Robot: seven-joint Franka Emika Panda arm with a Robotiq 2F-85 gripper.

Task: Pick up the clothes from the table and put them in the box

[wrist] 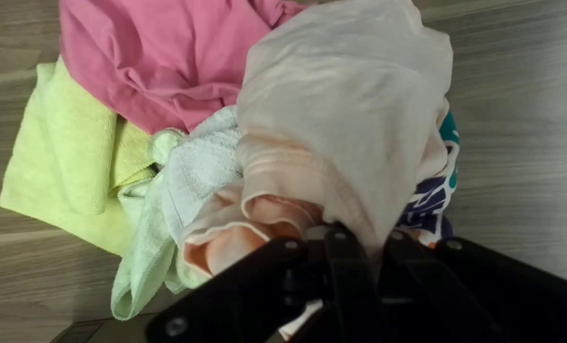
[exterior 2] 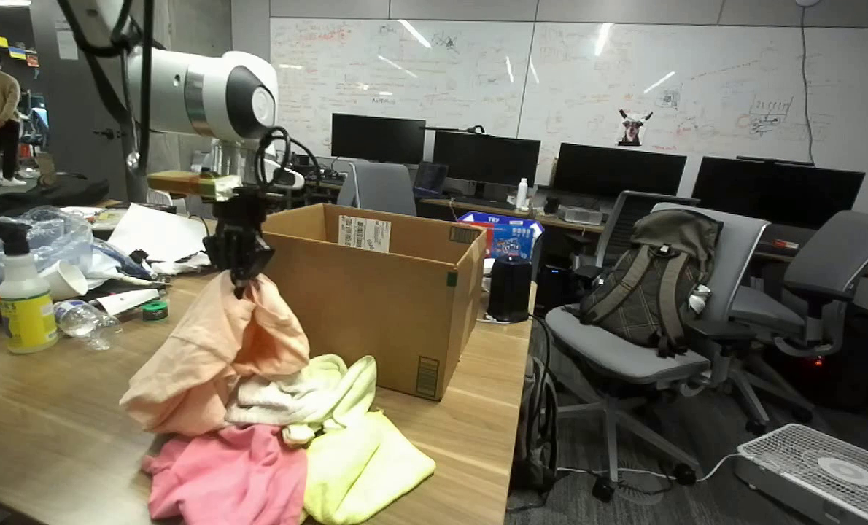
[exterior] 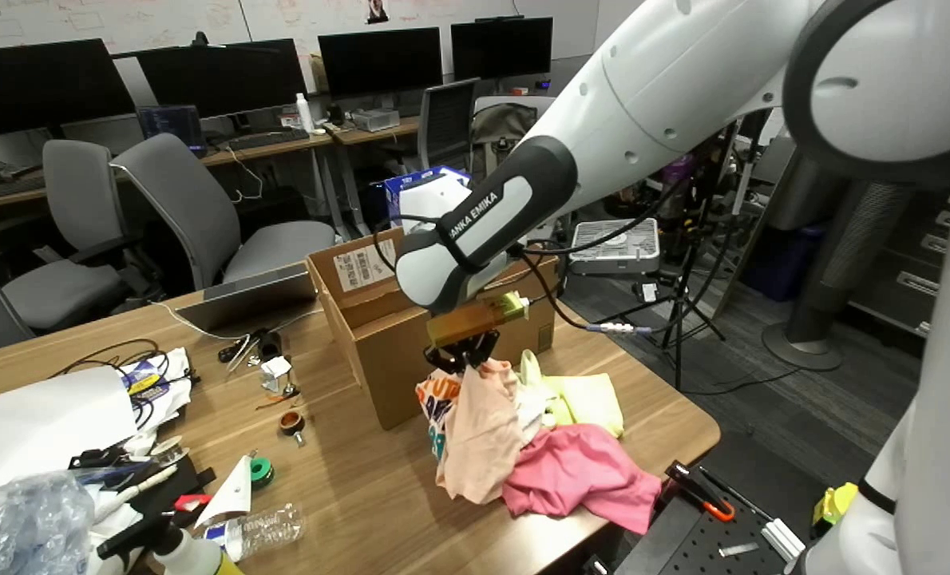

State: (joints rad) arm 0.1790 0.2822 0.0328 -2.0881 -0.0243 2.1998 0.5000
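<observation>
Jaws nearest the wrist cam, at approx 5 o'clock in that view, clamped on the peach cloth (exterior 2: pixel 186 354) w/ fabric pinched btwn them. Same cloth hangs from jaws in both exterior views, just outside the box (exterior 2: pixel 361 306); can't tell if its low edge touches the tabletop (exterior 2: pixel 62 437). Printed cloth (wrist: pixel 429 200), white w/ navy & teal, pokes out under peach at approx 3 o'clock in wrist view; can't tell if jaws have it too.

On tabletop in an exterior view, w/ peach as clock ctr: pink cloth (exterior 2: pixel 230 474) at 6, yellow cloth (exterior 2: pixel 365 470) at 4, pale green-white cloth (exterior 2: pixel 281 401) btwn peach & yellow, box at 2, upright, top open, inside mostly hidden. Spray bottle (exterior 2: pixel 25 313) upright at 9–10, plastic bottle (exterior 2: pixel 87 324) on its side just beside it, green roll (exterior 2: pixel 155 311) at 10. Bkgd, 3 o'clock in frame: backpack (exterior 2: pixel 653 284) on chair (exterior 2: pixel 598 354). Arm (exterior: pixel 643 88) slants in from 1–2 o'clock in an exterior view.
</observation>
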